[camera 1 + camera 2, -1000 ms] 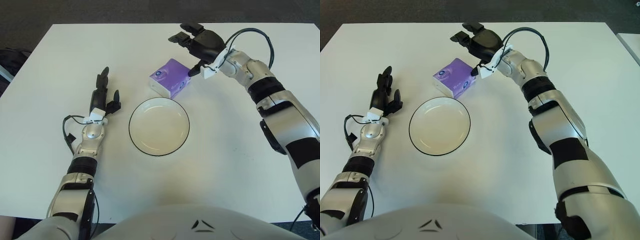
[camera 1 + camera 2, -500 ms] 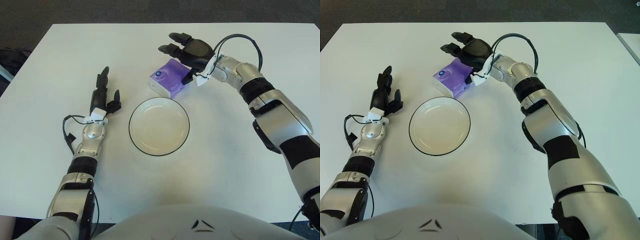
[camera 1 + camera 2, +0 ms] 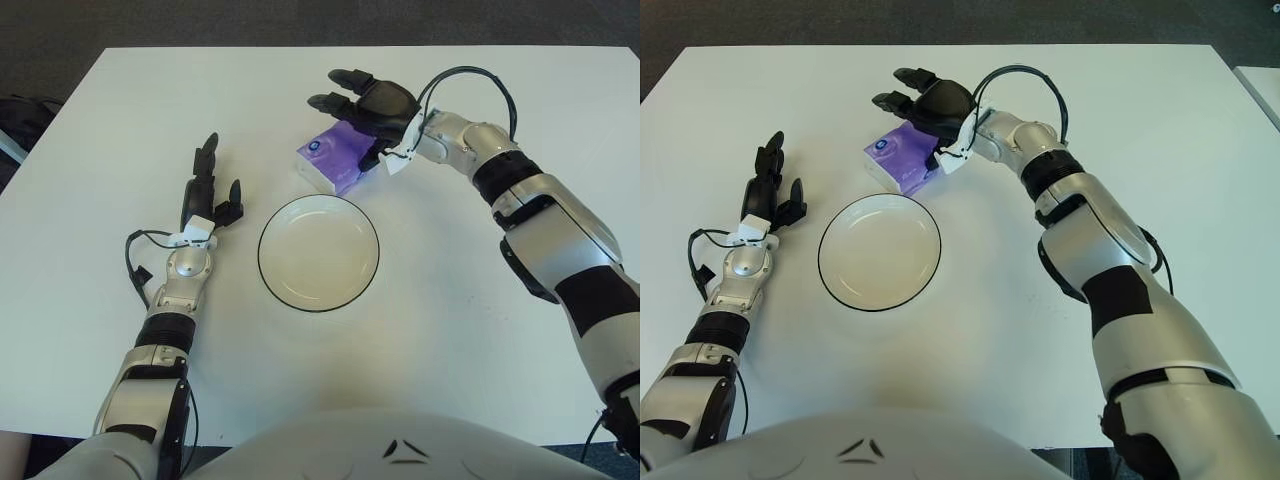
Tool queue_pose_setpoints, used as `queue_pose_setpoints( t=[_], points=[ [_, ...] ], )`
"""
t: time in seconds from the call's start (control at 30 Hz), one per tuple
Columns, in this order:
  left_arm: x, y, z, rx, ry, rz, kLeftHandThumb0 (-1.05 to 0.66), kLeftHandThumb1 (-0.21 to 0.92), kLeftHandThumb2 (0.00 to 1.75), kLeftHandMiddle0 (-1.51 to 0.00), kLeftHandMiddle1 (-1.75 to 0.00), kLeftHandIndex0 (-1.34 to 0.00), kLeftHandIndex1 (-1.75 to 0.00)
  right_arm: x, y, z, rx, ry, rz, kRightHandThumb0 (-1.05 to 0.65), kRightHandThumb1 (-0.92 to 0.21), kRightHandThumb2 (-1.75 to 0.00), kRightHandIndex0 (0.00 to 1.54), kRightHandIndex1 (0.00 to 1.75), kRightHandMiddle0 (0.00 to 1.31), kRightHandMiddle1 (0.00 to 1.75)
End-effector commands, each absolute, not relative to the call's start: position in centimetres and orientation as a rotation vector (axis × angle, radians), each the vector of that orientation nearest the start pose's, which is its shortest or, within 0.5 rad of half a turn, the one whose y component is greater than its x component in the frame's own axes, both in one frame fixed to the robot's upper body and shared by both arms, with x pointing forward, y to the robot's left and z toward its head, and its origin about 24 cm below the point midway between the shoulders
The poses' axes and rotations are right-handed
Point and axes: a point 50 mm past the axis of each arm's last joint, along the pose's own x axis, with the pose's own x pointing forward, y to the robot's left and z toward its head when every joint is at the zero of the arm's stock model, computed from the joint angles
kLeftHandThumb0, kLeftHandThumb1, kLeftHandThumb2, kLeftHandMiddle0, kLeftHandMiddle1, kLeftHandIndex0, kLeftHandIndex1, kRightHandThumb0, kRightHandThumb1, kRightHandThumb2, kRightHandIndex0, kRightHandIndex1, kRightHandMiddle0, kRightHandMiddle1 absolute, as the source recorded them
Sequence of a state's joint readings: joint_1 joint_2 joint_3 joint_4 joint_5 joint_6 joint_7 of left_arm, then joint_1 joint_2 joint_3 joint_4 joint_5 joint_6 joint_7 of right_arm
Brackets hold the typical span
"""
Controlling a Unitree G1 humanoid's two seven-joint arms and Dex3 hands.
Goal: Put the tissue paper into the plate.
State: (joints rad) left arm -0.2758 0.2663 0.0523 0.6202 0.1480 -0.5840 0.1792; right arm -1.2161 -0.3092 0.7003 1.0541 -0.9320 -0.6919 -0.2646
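The large white rectangular table (image 3: 470,330) fills nearly the whole view, with dark grey floor past its far edge; the round white plate with a thin dark rim (image 3: 318,252) sits near its middle and serves as the reference here. Just beyond the plate's far rim, slightly toward the right, lies the small purple tissue paper pack (image 3: 332,162), flat on the table and close to the plate without touching it. The right hand (image 3: 368,105) is above the pack's far-right end, its black fingers (image 3: 332,92) spread wide over the top and holding nothing, the thumb low beside the pack's right end. The risk, as I judge it, is a shallow grip: closing on one end could tilt the soft pack or push it across the smooth tabletop, possibly against the plate's rim. The left hand (image 3: 206,196) shows to the left of the plate, fingers straight and loosely open, idle.
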Motion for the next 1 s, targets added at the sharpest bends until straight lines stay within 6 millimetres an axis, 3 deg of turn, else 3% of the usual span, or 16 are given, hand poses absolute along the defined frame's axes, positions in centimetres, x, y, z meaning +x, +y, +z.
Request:
queue_pose_setpoints(
  t=[0.0, 0.43, 0.57, 0.73, 0.97],
  points=[
    [23.1, 18.4, -5.0, 0.285, 0.103, 0.084, -0.68, 0.92, 0.78, -0.17, 0.00, 0.00, -0.31, 37.5, -3.1, 17.7, -1.569, -0.972, 0.734, -0.80, -0.65, -0.31, 0.00, 0.00, 0.00, 0.17],
    [23.0, 18.2, -5.0, 0.278, 0.096, 0.081, -0.67, 0.92, 0.76, -0.16, 0.00, 0.00, -0.32, 37.5, -2.4, 16.8, -1.613, -0.937, 0.766, -0.81, -0.58, -0.33, 0.00, 0.00, 0.00, 0.36],
    [22.9, 18.2, -4.9, 0.280, 0.095, 0.082, -0.67, 0.92, 0.77, -0.16, 0.00, 0.00, -0.32, 37.6, -2.3, 16.5, -1.629, -0.921, 0.781, -0.81, -0.51, -0.42, 0.00, 0.00, 0.00, 0.40],
    [22.8, 18.2, -4.9, 0.280, 0.093, 0.082, -0.67, 0.92, 0.77, -0.16, 0.00, 0.00, -0.32, 37.6, -2.3, 16.3, -1.647, -0.898, 0.801, -0.81, -0.45, -0.50, 0.00, 0.00, 0.00, 0.40],
    [22.8, 18.3, -4.9, 0.274, 0.096, 0.085, -0.67, 0.92, 0.76, -0.16, 0.00, 0.00, -0.31, 37.7, -2.4, 16.3, -1.658, -0.886, 0.798, -0.82, -0.45, -0.52, 0.00, 0.00, 0.00, 0.31]
  ],
)
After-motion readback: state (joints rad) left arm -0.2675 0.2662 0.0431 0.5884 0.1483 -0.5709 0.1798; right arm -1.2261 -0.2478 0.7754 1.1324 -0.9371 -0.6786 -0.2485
